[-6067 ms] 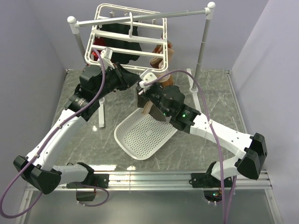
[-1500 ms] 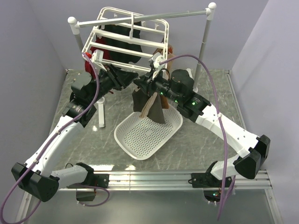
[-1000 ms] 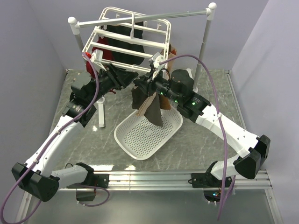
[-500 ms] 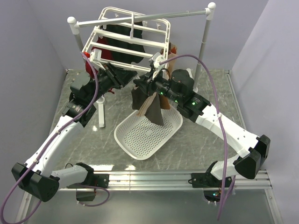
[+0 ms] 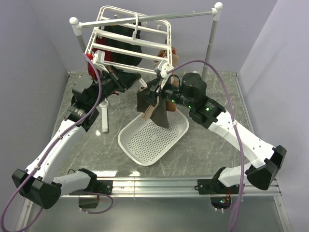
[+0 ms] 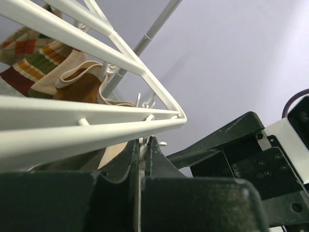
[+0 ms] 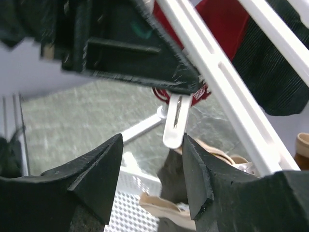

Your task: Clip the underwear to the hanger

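The white hanger hangs from the rail, and its bars cross the left wrist view and the right wrist view. My left gripper is at its near corner, shut on a thin white clip. My right gripper is open, its fingers either side of a dangling white clip. The dark underwear with its beige waistband hangs just under that clip, over the basket. I cannot tell whether the clip grips it.
A white perforated basket lies on the marble table below the underwear. A grey rail on white posts carries the hanger. A black garment, a red one and an orange-brown one hang there too.
My right gripper stayed near the hanger corner with the underwear. In the last half second the right arm pulled back to the right, and the underwear stayed hanging.
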### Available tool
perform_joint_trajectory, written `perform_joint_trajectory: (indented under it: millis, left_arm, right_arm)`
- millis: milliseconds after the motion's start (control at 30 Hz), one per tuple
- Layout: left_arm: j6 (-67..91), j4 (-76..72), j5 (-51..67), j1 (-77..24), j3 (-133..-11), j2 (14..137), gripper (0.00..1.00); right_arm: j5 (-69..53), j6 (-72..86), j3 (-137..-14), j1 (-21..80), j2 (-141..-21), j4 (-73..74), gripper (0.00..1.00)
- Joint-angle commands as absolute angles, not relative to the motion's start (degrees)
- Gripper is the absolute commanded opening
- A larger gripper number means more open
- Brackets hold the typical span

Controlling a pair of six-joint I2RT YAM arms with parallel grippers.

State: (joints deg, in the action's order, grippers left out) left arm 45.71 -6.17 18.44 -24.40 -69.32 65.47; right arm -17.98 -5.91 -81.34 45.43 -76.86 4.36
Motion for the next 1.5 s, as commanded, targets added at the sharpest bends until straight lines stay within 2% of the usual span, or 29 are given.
perform_joint_trajectory:
  millis: [0, 200, 333, 500, 600, 633, 667, 733, 833, 1000, 1133, 1267, 1467]
  left_arm:
    - [44.2, -6.4, 17.6, -23.9, -69.5, 65.6, 0.00]
    - [44.0, -6.1, 18.2, -23.8, -69.8, 65.8, 0.00]
    - [43.6, -5.5, 18.2, -23.9, -69.9, 65.8, 0.00]
    - [43.5, -5.4, 18.5, -23.9, -69.8, 65.8, 0.00]
    - [43.5, -5.6, 18.6, -23.9, -69.7, 65.8, 0.00]
    - [43.4, -5.6, 18.7, -23.9, -69.7, 65.8, 0.00]
    - [43.3, -5.6, 18.6, -23.9, -69.7, 65.8, 0.00]
    - [43.3, -5.7, 18.7, -23.9, -69.6, 65.8, 0.00]
    - [43.3, -5.8, 18.8, -23.8, -69.4, 65.8, 0.00]
    - [43.2, -5.5, 19.0, -23.8, -69.3, 65.6, 0.00]
    - [43.2, -5.7, 19.2, -23.8, -69.2, 65.6, 0.00]
    - [43.9, -6.2, 19.3, -23.8, -68.7, 65.6, 0.00]
    - [44.3, -6.1, 19.7, -23.8, -68.2, 65.4, 0.00]
  right_arm:
    - [-27.5, -15.1, -84.1, 45.4, -73.0, 12.5, 0.59]
    - [-34.0, -41.9, -84.2, 46.1, -71.3, 28.4, 0.62]
    - [-33.2, -53.9, -89.2, 47.2, -75.7, 40.8, 0.61]
    - [-28.3, -63.7, -89.2, 49.4, -77.2, 44.0, 0.64]
    - [-23.4, -67.9, -87.3, 51.4, -77.0, 43.2, 0.71]
    - [-21.5, -68.0, -86.8, 52.2, -77.1, 42.6, 0.95]
    - [-19.3, -68.0, -87.0, 53.2, -77.5, 42.5, 0.98]
    - [-15.6, -67.7, -90.1, 54.7, -79.9, 46.2, 0.98]
    - [-16.9, -66.0, -93.5, 55.0, -80.9, 49.5, 0.99]
    - [-19.7, -63.3, -86.0, 55.2, -74.7, 39.0, 1.00]
    - [-19.4, -72.1, -86.9, 55.1, -75.1, 46.0, 1.00]
    - [-15.7, -74.1, -94.5, 55.2, -81.6, 55.5, 0.93]
    - [-10.7, -78.0, -96.9, 55.2, -85.7, 55.2, 0.89]
